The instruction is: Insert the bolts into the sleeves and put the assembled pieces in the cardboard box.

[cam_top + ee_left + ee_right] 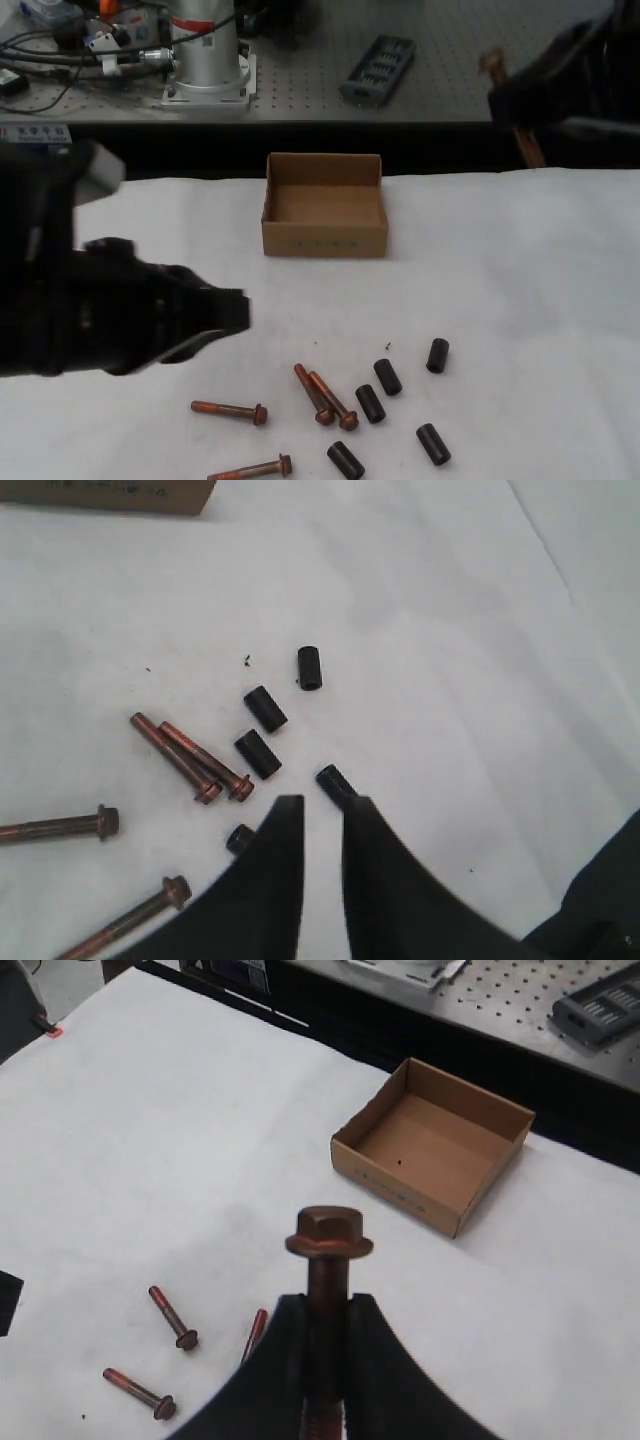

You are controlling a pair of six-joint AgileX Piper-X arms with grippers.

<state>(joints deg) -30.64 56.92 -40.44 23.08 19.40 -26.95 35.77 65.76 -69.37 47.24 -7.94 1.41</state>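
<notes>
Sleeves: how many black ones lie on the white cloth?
5 sleeves: one farthest from camera, two beside the paired bolts, two nearest the camera; an arm may hide more.

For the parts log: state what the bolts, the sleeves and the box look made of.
The bolts: metal, probably copper-coated steel, going by the reddish-brown sheen. The sleeves: matte black; plastic, rubber or blackened metal, cannot tell. The cardboard box: plain brown cardboard, dull, with folded walls.
</notes>
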